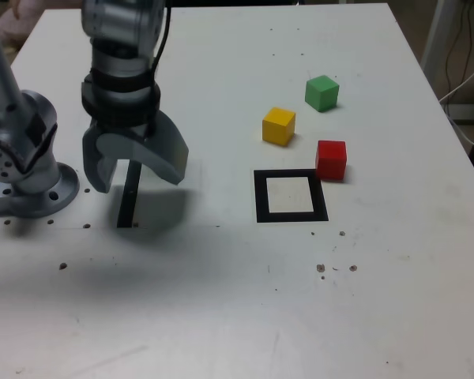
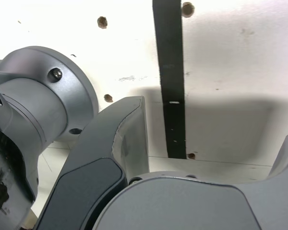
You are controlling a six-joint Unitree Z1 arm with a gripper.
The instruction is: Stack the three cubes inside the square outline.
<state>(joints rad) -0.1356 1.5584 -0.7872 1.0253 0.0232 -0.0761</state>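
Red cube (image 1: 331, 160) sits at the square outline's (image 1: 291, 196) upper-right corner, rightward of the wide-open, empty gripper (image 1: 136, 178) in the exterior view; likely reach is across the bench (image 1: 221, 300).

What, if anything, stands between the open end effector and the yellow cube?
Nothing visible stands on the white tabletop between the open grey end effector and the small yellow cube; the red and green cubes both sit beyond it.
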